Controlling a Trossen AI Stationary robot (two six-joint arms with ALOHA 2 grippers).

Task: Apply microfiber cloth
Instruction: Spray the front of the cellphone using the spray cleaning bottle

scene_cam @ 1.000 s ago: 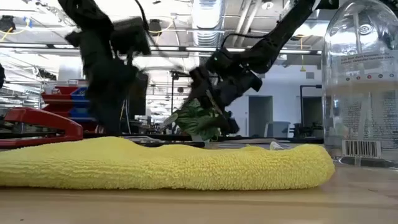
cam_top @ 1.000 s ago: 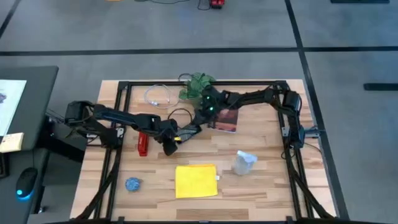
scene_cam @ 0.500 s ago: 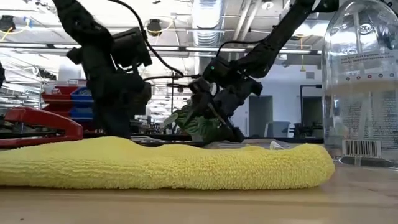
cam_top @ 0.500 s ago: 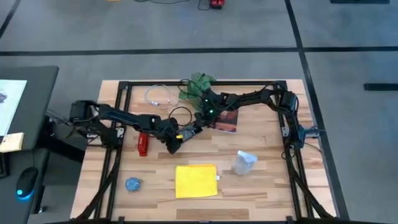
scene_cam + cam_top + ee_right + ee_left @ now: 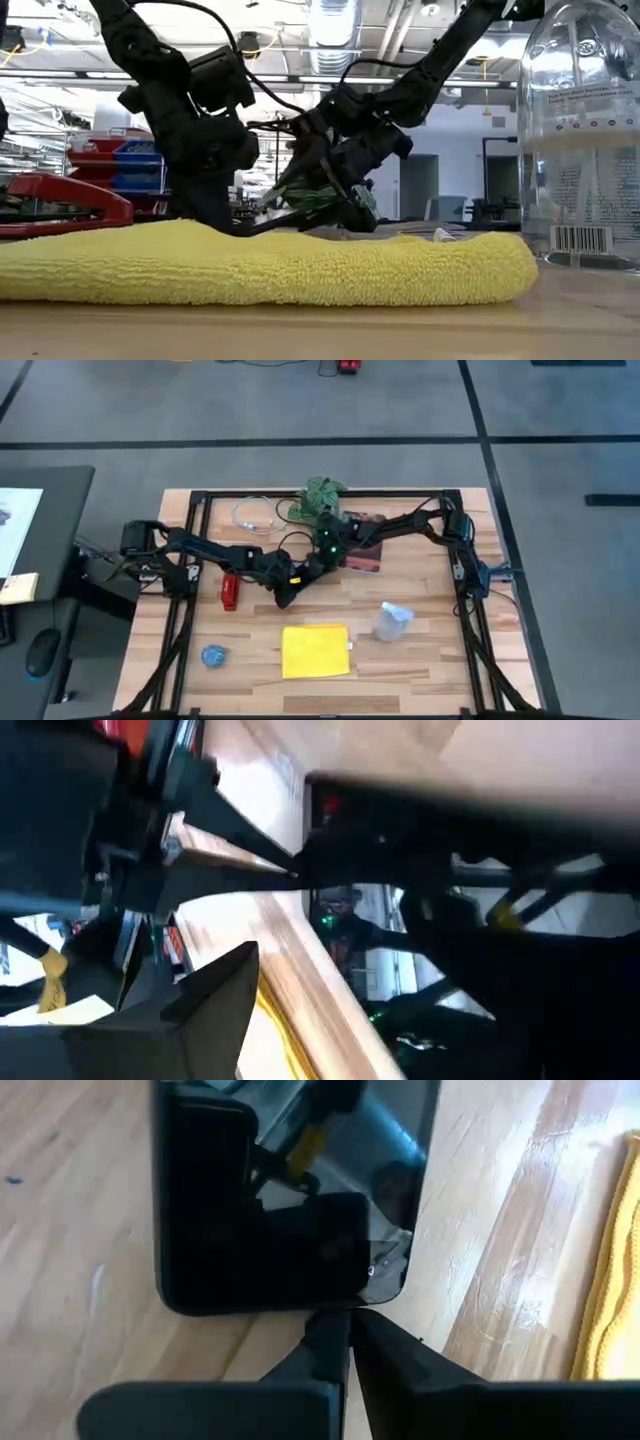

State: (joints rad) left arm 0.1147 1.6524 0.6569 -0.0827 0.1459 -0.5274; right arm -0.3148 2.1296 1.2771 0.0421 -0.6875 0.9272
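Wooden worktop (image 5: 420, 660) carries the microfiber cloth (image 5: 316, 650) at lower centre, untouched; left claw (image 5: 287, 597) pinched on the edge of the black smartphone (image 5: 290, 1190); right claw's (image 5: 316, 563) opening can't be told.

Bright overhead light, blurred wrist views

So on the table: one yellow microfiber cloth (image 5: 316, 650), one red stapler (image 5: 230, 591), one clear bottle (image 5: 391, 622), one dark red book (image 5: 365, 554), one phone (image 5: 290, 1190).
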